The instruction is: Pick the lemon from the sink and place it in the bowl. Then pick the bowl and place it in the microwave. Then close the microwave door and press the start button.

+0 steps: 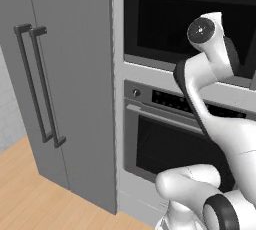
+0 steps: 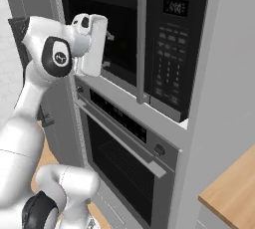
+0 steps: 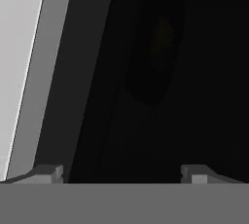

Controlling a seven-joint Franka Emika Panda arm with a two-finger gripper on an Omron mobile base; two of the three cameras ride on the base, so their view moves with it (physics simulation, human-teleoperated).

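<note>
facing the microwave door [image 2: 119, 34], claw [image 3: 121, 174] spread.

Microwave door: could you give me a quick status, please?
Pincer open, empty, close to microwave door. Door looks shut. Start button not yet pressed. Nothing in the way.

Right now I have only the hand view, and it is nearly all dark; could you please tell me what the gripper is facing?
Observer: The gripper, jaws apart, faces the dark window of the microwave door, close in front of it.
Operator: Thank you. Is that door shut?
Observer: It looks shut in the right base view: its upright handle lies right beside the control strip.
Operator: And what sits below?
Observer: The oven, closed, its bar handle running across the top of its door.
</note>
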